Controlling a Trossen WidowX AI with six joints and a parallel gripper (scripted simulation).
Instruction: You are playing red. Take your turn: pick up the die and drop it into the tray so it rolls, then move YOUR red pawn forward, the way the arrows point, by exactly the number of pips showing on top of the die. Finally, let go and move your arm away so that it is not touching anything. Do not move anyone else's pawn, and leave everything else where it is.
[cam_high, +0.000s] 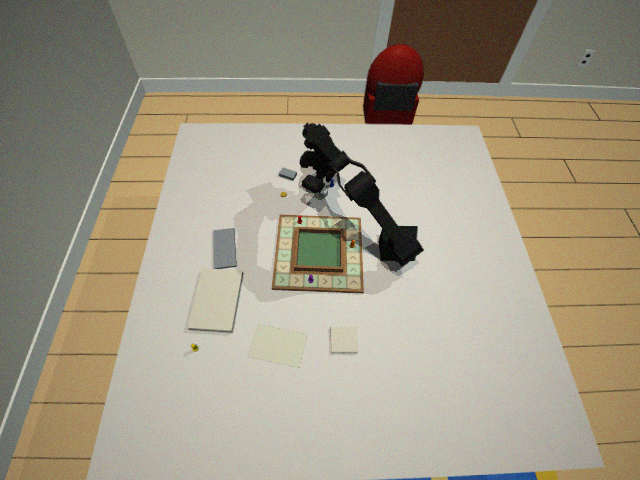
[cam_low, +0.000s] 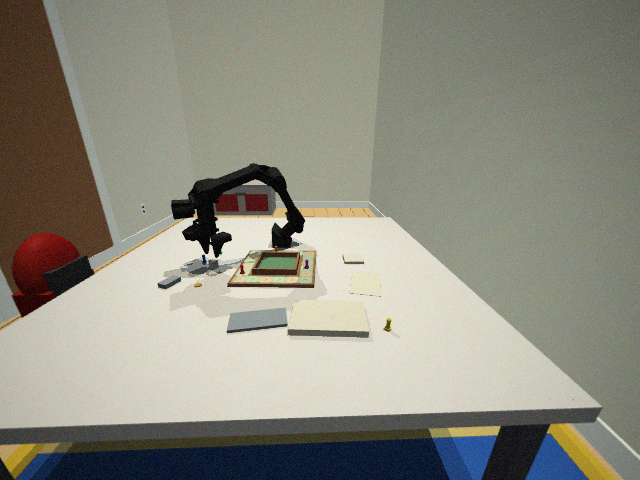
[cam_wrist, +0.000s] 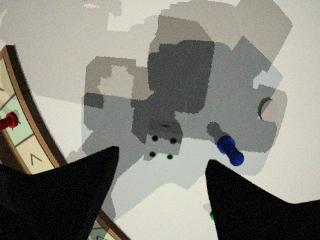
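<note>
The small grey die (cam_wrist: 162, 139) (cam_low: 212, 264) lies on the white table beyond the board's far edge, with dark pips showing. My gripper (cam_wrist: 163, 160) (cam_low: 212, 244) (cam_high: 315, 183) hangs right above it, open, one finger on each side and not touching it. In the top view the gripper hides the die. The red pawn (cam_high: 299, 220) (cam_low: 241, 269) (cam_wrist: 10, 120) stands on a square at the board's far edge. The square board (cam_high: 282, 267) (cam_low: 273, 282) frames the green tray (cam_high: 317, 250) (cam_low: 276, 262).
A blue pawn (cam_wrist: 228, 147) (cam_high: 331, 182) (cam_low: 203, 259) stands beside the die. An orange pawn (cam_high: 352, 242) and a purple pawn (cam_high: 310, 279) (cam_low: 306, 264) stand on the board. A gold coin (cam_high: 283, 194), a grey block (cam_high: 287, 173), a grey slab (cam_high: 224, 248), cream cards and a yellow pawn (cam_high: 194, 347) are on the table.
</note>
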